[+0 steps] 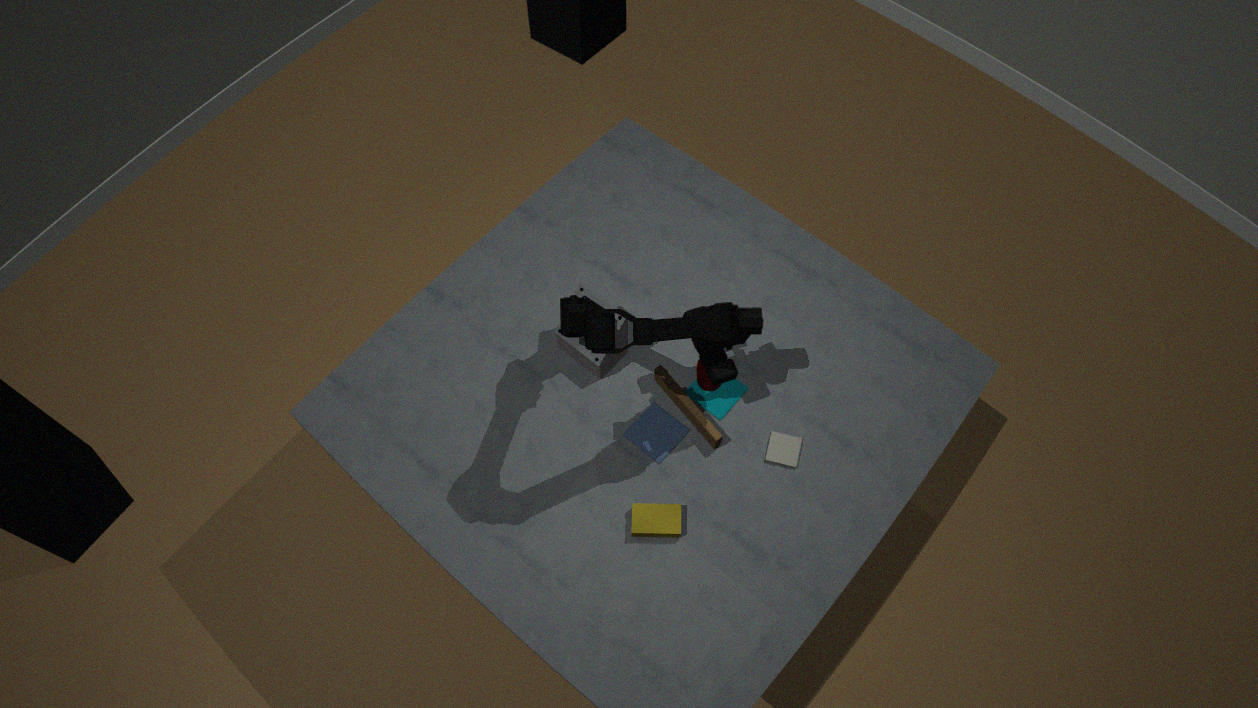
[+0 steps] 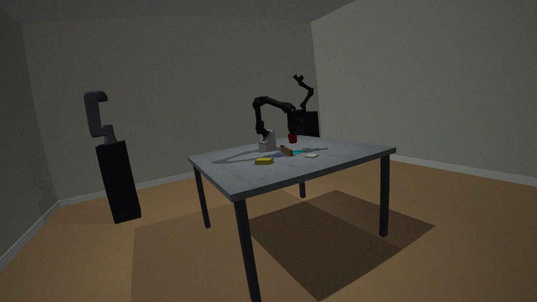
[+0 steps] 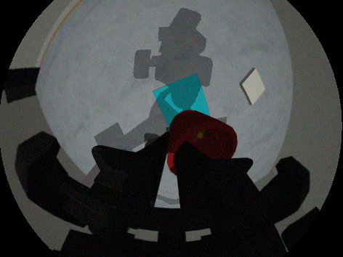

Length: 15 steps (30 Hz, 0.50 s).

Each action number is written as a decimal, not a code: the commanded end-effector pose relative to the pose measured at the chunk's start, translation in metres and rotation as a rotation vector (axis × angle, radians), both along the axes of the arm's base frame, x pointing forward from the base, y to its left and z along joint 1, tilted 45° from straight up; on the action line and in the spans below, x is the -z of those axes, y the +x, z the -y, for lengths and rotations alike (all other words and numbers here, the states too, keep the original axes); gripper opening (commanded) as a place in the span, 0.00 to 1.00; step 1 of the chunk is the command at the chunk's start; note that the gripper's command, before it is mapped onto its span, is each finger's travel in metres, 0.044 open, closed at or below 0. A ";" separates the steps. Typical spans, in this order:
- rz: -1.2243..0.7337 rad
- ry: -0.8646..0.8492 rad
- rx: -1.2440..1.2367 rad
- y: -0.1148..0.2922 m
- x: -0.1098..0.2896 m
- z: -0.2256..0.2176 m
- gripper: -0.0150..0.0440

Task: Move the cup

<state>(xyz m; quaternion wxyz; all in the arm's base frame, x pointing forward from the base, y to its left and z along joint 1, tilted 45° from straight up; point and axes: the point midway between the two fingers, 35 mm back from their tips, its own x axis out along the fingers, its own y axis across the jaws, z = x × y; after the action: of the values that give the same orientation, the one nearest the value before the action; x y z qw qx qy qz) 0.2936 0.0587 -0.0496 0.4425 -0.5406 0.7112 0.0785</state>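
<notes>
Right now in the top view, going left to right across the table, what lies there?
Arm base → yellow block → blue pad → wooden bar → teal pad, with the hand holding the red cup over it → white tile.

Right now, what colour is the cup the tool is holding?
Dark red. The cup shows best in the wrist view, gripped by the tool.

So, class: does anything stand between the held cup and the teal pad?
Nothing visible does. The gripper holds the cup in the air above the teal pad; the wooden bar lies beside the pad, toward the blue pad.
</notes>
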 end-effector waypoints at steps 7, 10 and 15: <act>0.006 0.006 0.001 0.007 0.013 -0.018 0.25; 0.006 0.006 0.001 0.008 0.014 -0.020 0.25; 0.006 0.006 0.001 0.008 0.018 -0.017 0.25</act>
<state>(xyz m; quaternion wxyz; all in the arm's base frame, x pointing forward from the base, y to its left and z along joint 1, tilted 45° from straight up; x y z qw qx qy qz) 0.2996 0.0754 -0.0642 0.4425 -0.5413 0.7105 0.0794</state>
